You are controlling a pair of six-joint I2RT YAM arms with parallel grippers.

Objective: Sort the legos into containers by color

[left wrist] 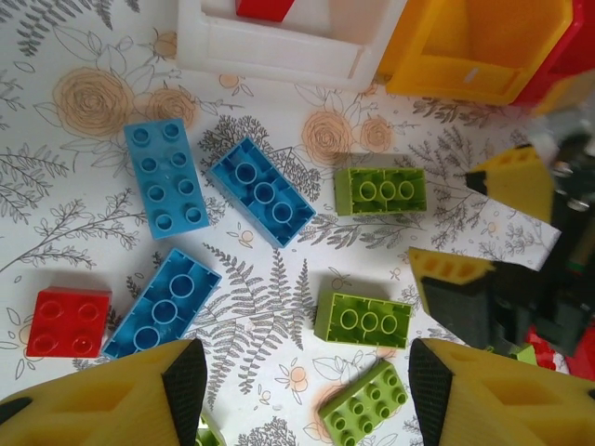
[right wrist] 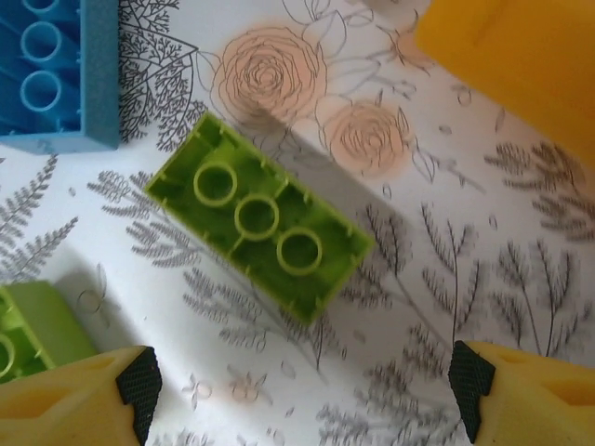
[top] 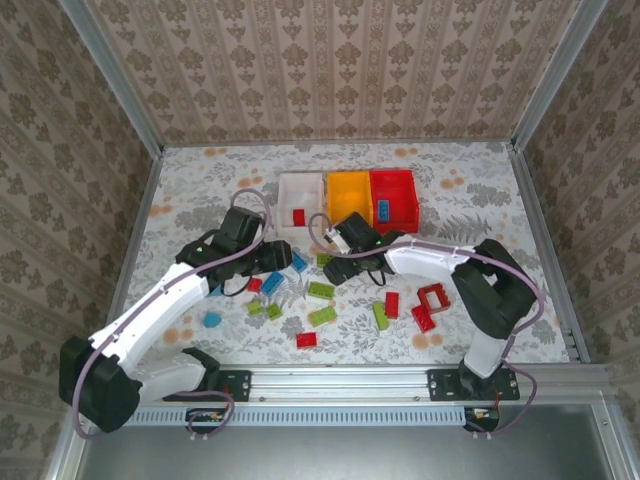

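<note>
**A:** Your right gripper (right wrist: 305,386) is spread wide and empty. It hangs over a lime green brick (right wrist: 260,228) that lies studs-down on the tabletop (right wrist: 446,307), three hollow tubes facing up.

**B:** Expect that brick to be light, rigid and a bit slick. Pinch the two long side walls squarely, because a skewed pinch could squirt it out.

**A:** It lies slanted, with its long axis running from ten to four o'clock, so turn your wrist to match. A blue brick (right wrist: 56,74) sits at eleven o'clock from it and the yellow bin (right wrist: 521,65) at one o'clock.

**B:** Your left gripper (left wrist: 307,386) is spread and empty too, high above the table near the blue bricks. Hard plastic like this looks unlikely to break.
</note>
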